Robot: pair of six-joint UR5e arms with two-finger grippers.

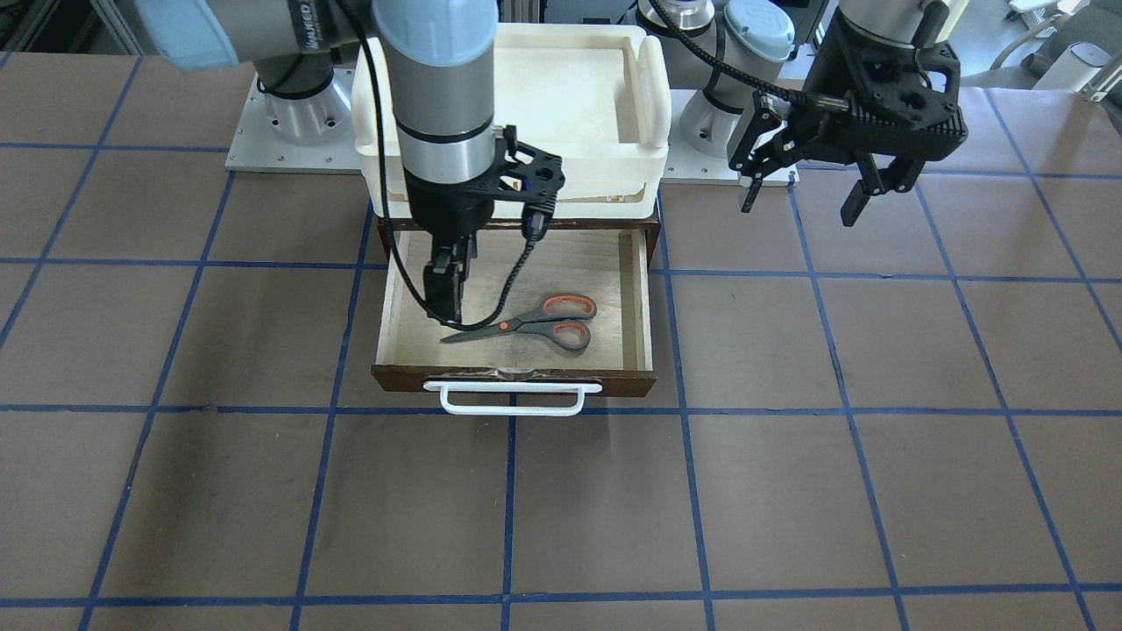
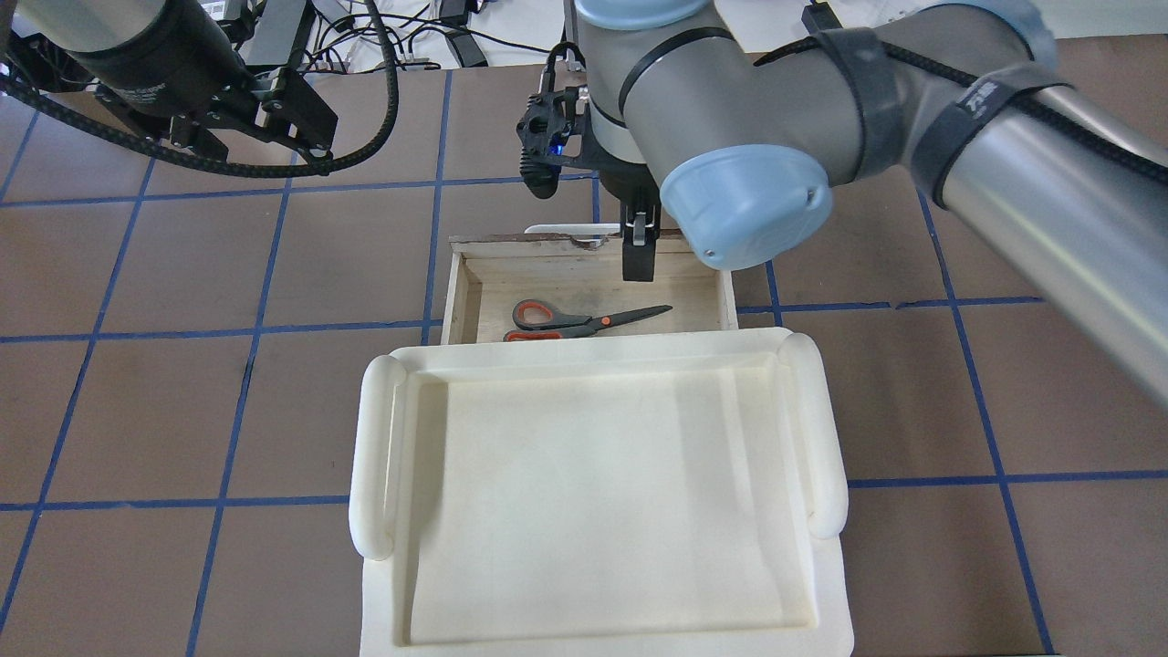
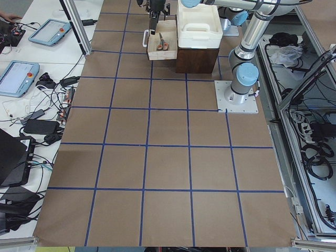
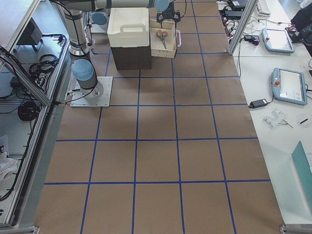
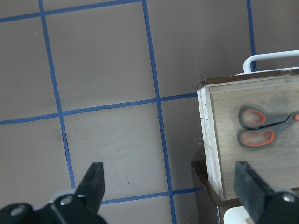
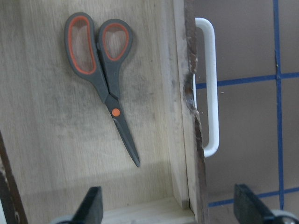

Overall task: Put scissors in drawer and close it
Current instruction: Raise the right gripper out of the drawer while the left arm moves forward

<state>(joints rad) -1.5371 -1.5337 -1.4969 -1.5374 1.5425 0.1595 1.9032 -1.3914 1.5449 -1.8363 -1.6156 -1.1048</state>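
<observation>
**In the open drawer, the scissors are home, but the push to shut it could go wrong**

The scissors (image 1: 526, 324) lie flat on the pale floor of the drawer (image 1: 644, 298), blades shut, touching no wall. The drawer is pulled far out. So the job left is most likely to shut it.

The right fingers (image 1: 443, 294) hang over the drawer, near the blade tip. They are spread wide and hold nothing. The left fingers (image 1: 855, 206) are off to the side over the bare surface (image 1: 789, 491), also wide open and empty.

Here is what could go wrong. The right fingers sit close to the drawer's front board. If they are low and move sideways, they could bump the wood or knock the scissors. A push at one end of the white handle (image 1: 513, 408) could twist the drawer and make it stick. A hard push could slide the whole brown box (image 3: 197, 60), and the white bin (image 1: 649, 88) on top could shift with it. The fingers could also slip off the thin handle, and then the drawer would stay part way open.
</observation>
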